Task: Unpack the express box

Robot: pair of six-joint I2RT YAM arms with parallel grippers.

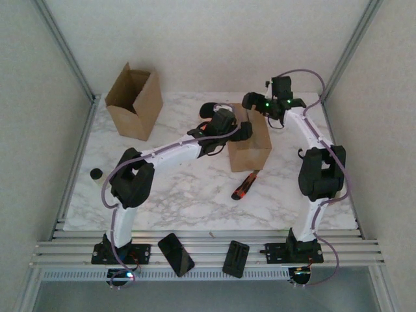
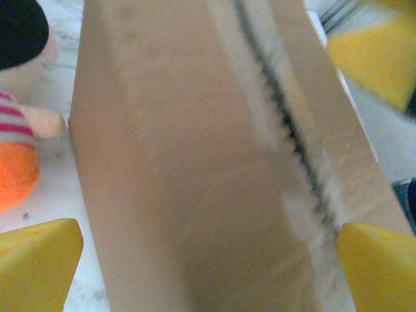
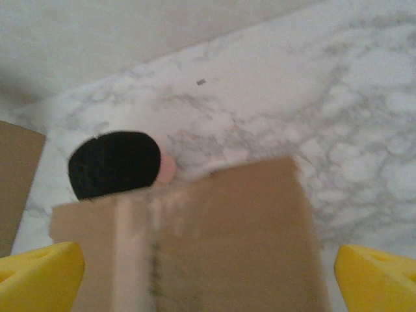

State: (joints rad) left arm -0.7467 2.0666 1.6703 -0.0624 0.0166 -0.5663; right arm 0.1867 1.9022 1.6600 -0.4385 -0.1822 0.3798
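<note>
The express box (image 1: 250, 151) stands upright right of centre on the marble surface (image 1: 195, 201), its top flaps lying shut. A dark, ragged line runs the length of the taped seam (image 2: 292, 143), which I take to mean the tape has been slit, though the blur leaves it unclear whether the cut goes all the way through. The left end effector (image 2: 208, 263) hangs directly over the lid with its yellow fingers spread as wide as they go, one just past the box's edge and the other above the lid, gripping nothing. The right end effector (image 3: 208, 273) hovers above the far end of the same box, equally wide apart and equally empty. A plush doll (image 2: 19, 130) with black hair and a striped top sits just beside the box on its far-left side. An orange-and-black utility knife (image 1: 245, 185) lies on the surface near the box's front, and an open carton (image 1: 134, 101) stands well apart at the back left. The main risk, as I judge it, is crowding: two wrists work over one small lid, so a finger reaching for a flap could strike the other arm. If any tape is uncut, pulling a flap would lift or tip the whole box instead of opening it. A light carton on smooth marble is also likely to skid when pushed from one side, shoving the doll away or riding onto the knife.
</note>
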